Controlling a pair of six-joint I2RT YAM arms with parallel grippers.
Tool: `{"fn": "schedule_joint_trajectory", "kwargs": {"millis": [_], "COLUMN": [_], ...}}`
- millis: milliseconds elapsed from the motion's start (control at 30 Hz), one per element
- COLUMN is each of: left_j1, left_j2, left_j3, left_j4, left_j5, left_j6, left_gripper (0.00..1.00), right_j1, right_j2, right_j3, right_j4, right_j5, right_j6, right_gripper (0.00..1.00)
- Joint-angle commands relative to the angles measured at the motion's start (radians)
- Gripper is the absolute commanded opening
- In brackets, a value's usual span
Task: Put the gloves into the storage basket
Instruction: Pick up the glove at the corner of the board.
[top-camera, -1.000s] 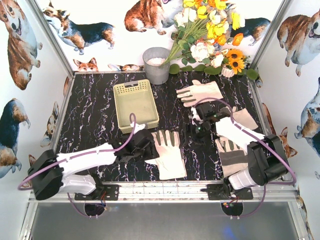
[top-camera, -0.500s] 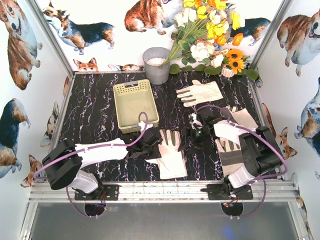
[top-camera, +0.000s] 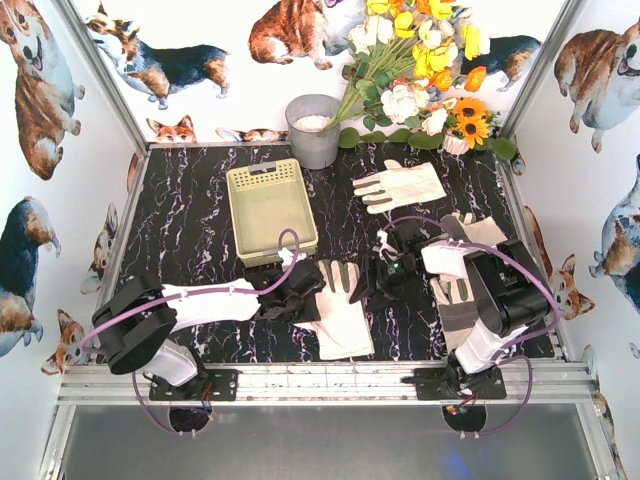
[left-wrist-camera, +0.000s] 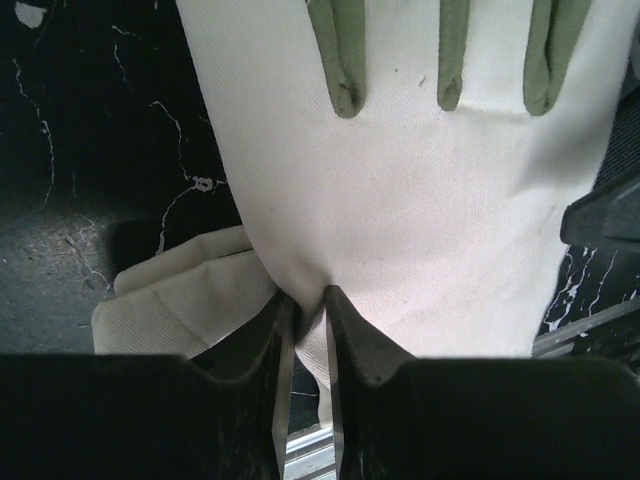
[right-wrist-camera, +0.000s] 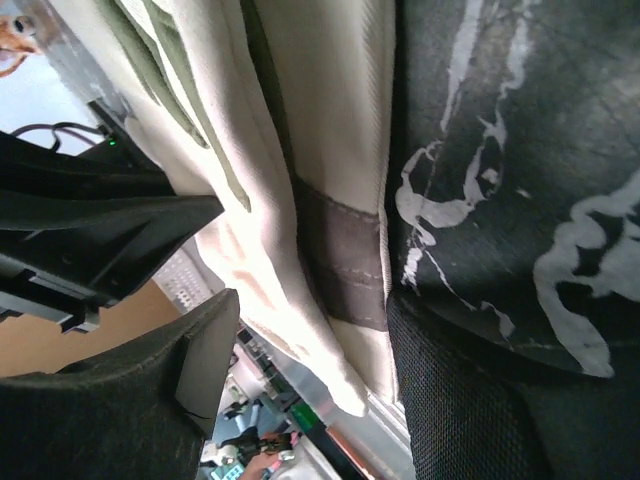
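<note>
Nothing is in the storage basket (top-camera: 270, 205) yet. My left gripper (left-wrist-camera: 308, 296) pinches the glove (left-wrist-camera: 420, 200) by the table's (top-camera: 190, 230) near edge; my right gripper (right-wrist-camera: 305, 340) is spread.

One glove (top-camera: 340, 315) lies before the storage basket (top-camera: 272, 205), the bucket (top-camera: 313, 130) behind, other gloves (top-camera: 400, 185) rightward.

Left hand (top-camera: 310, 293) at the edge of the middle glove (top-camera: 342, 312), storage basket (top-camera: 270, 206) just beyond.

light: bright, even | shadows: soft | wrist views: foreground blurred
</note>
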Motion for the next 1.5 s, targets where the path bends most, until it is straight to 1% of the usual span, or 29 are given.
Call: {"fn": "schedule_joint_trajectory", "kwargs": {"millis": [0,200,333,400,500,533,600,633,767,933,1000,1100,1267,1367,1467], "left_j1": [0.006,0.005,0.005,0.005,0.005,0.005,0.006,0.005,0.009,0.055,0.085,0.129,0.193,0.234,0.253], "left_j2": [0.02,0.027,0.032,0.029,0.023,0.02,0.015,0.009,-0.049,-0.162,-0.214,-0.289,-0.373,-0.392,-0.406], "left_j3": [-0.023,-0.03,-0.029,-0.03,-0.029,-0.029,-0.024,-0.02,0.003,0.012,0.005,-0.009,-0.016,-0.021,-0.012], "left_j4": [0.032,0.043,0.039,0.036,0.037,0.037,0.035,0.03,-0.021,-0.077,-0.084,-0.062,-0.024,0.015,0.031], "left_j5": [0.014,0.02,0.024,0.024,0.022,0.021,0.022,0.021,-0.011,-0.02,-0.002,0.051,0.161,0.261,0.315], "left_j6": [-0.002,-0.006,-0.006,-0.007,-0.006,-0.005,-0.002,0.002,0.025,0.073,0.1,0.155,0.245,0.275,0.301], "left_gripper": [0.12,0.11,0.1,0.1,0.1,0.1,0.11,0.14,0.28,0.57,0.71,0.87,1.0,1.0,1.0], "right_j1": [0.012,0.055,0.075,0.079,0.08,0.08,0.08,0.08,0.073,0.069,0.069,0.069,0.068,0.065,0.063], "right_j2": [0.059,0.081,0.094,0.098,0.101,0.099,0.09,0.082,0.02,-0.091,-0.131,-0.183,-0.26,-0.292,-0.334], "right_j3": [-0.051,-0.042,-0.031,-0.028,-0.029,-0.029,-0.028,-0.026,-0.019,0.011,0.024,0.054,0.122,0.166,0.204], "right_j4": [0.122,0.13,0.138,0.146,0.161,0.168,0.171,0.165,0.116,0.021,-0.011,-0.083,-0.2,-0.258,-0.289], "right_j5": [0.034,0.036,0.032,0.027,0.012,0.006,0.002,0.006,0.031,0.04,0.026,0.008,-0.025,-0.069,-0.117], "right_j6": [0.011,0.018,0.024,0.029,0.038,0.043,0.043,0.039,0.005,-0.076,-0.107,-0.159,-0.245,-0.261,-0.242], "right_gripper": [0.63,0.62,0.57,0.49,0.33,0.27,0.09,0.01,0.0,0.0,0.0,0.0,0.0,0.0,0.0]}}
